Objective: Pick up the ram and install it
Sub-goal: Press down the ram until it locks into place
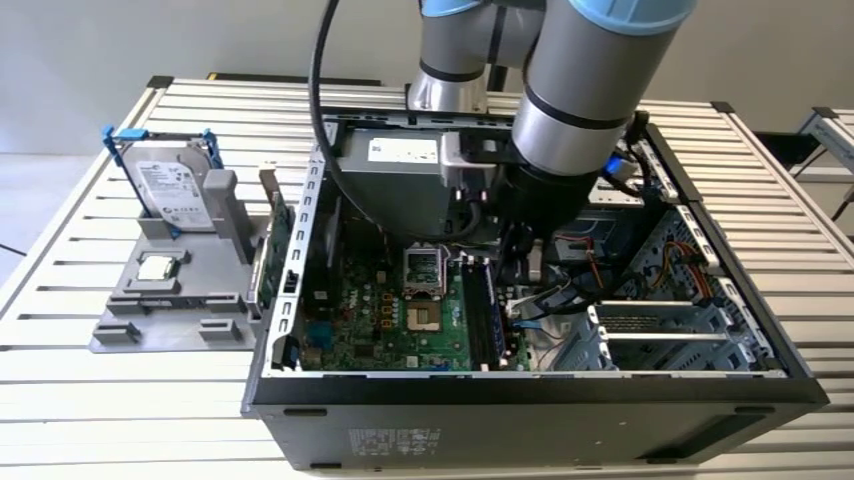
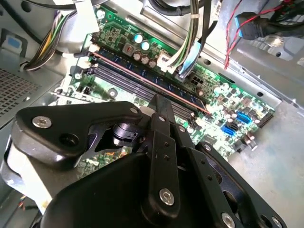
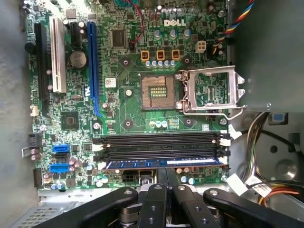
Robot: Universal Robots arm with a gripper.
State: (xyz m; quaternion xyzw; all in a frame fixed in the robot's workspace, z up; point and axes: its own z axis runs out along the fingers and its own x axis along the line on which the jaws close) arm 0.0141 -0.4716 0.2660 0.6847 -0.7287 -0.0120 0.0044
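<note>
**One stick at the slot, seating uncertain**

Exterior view: arm reaches down into the open computer case [image 1: 534, 385] on the table [image 1: 80, 400]; the gripper [image 1: 523, 262] sits low over the motherboard [image 1: 387, 320], beside the memory slots.

Second wrist view: the ram [image 2: 142, 78] lies along a slot. Risk: a tilted stick jams if pressed.

First wrist view: the ram [image 3: 164, 164] lies in the slot nearest the gripper [image 3: 166, 178]. Jaws look drawn together, clamping nothing that I can make out. Unlatched end clips [image 3: 224, 141] could leave it loose.

The ram [image 3: 164, 164] stands edge-up in a motherboard [image 3: 123, 102] slot.
</note>
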